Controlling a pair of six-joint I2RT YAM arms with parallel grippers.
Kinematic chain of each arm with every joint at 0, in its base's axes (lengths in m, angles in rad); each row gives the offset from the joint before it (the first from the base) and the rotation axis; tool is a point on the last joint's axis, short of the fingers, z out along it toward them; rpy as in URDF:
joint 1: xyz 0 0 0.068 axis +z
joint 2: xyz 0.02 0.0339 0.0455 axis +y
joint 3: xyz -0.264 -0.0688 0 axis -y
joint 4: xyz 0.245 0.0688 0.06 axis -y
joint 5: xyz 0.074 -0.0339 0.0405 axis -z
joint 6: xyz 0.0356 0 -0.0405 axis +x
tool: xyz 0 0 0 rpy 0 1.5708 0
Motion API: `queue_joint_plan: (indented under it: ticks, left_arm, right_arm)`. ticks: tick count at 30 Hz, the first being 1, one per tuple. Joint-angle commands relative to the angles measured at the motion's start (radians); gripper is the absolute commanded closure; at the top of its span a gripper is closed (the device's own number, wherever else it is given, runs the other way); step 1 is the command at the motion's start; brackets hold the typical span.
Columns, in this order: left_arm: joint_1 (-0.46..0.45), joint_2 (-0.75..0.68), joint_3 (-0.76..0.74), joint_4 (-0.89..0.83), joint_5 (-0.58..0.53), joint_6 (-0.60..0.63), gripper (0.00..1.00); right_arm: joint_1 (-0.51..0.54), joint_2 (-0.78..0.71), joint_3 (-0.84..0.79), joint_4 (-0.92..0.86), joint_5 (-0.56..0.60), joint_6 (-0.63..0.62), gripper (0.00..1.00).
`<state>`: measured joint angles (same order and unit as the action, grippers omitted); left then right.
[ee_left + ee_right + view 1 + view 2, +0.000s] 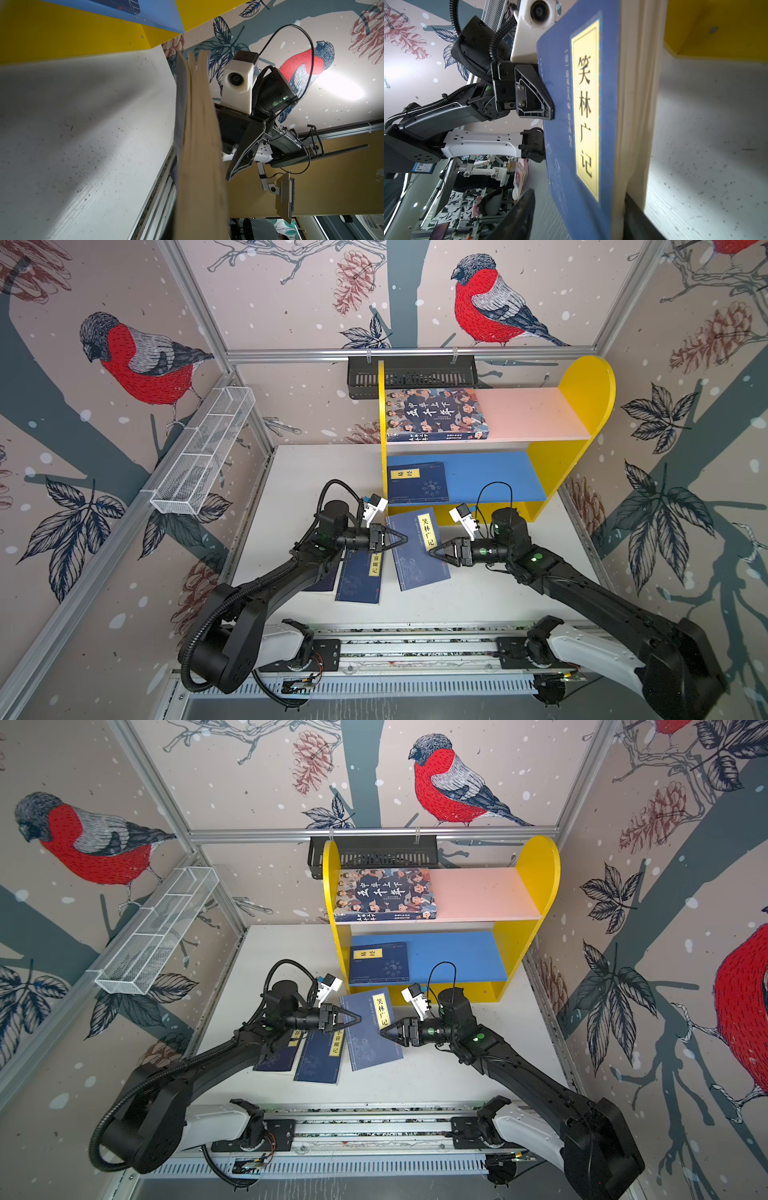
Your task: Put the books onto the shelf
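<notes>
Navy paperback (560,145), yellow title label (586,108)

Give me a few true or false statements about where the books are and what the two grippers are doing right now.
The cartoon-cover book lies on the pink upper board. True.
The blue lower board is bare. False: a thin navy book lies on it.
The left gripper is clamped on the held navy book. True.
The right gripper is also shut on that book. False: its jaws stand open at the book's edge.
</notes>
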<state>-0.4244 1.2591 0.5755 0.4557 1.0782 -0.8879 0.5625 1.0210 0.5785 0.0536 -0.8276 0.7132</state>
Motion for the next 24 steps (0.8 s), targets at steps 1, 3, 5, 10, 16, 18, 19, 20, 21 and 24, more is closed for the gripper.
queue_joint_plan:
  ticks: [1,3,5,10,16,18,19,20,21,24]
  left_arm:
    - [0.021,-0.026,0.03,-0.08,0.004,0.111,1.0]
    - [0.036,-0.046,0.039,-0.111,0.02,0.142,1.0]
    - [0.052,-0.067,0.043,-0.13,0.029,0.16,1.0]
    - [0.111,-0.093,0.081,-0.234,0.015,0.208,1.0]
    - [0.179,-0.096,0.128,-0.239,0.027,0.131,1.0]
    - [0.209,-0.103,0.112,-0.181,0.036,0.054,1.0]
    - [0.227,-0.109,0.089,-0.115,0.043,-0.014,1.0]
    - [0.242,-0.111,0.057,-0.031,0.051,-0.078,1.0]
    - [0.256,-0.112,0.024,0.062,0.056,-0.158,1.0]
    - [0.271,-0.106,-0.039,0.268,0.06,-0.317,1.0]
  right_arm:
    - [-0.033,-0.034,0.004,-0.056,0.078,-0.024,0.27]
    - [-0.065,-0.078,-0.01,-0.06,0.104,-0.007,0.21]
    - [-0.104,-0.128,-0.03,-0.048,0.12,0.02,0.16]
    - [-0.157,-0.237,-0.098,0.046,0.134,0.118,0.06]
    - [-0.108,-0.255,-0.179,0.268,0.126,0.286,0.05]
    - [-0.059,-0.26,-0.189,0.321,0.169,0.314,0.05]
    - [-0.031,-0.26,-0.193,0.337,0.197,0.326,0.03]
    - [-0.004,-0.258,-0.196,0.355,0.223,0.333,0.02]
    - [0.026,-0.251,-0.204,0.388,0.245,0.349,0.01]
    - [0.104,-0.216,-0.232,0.506,0.288,0.396,0.01]
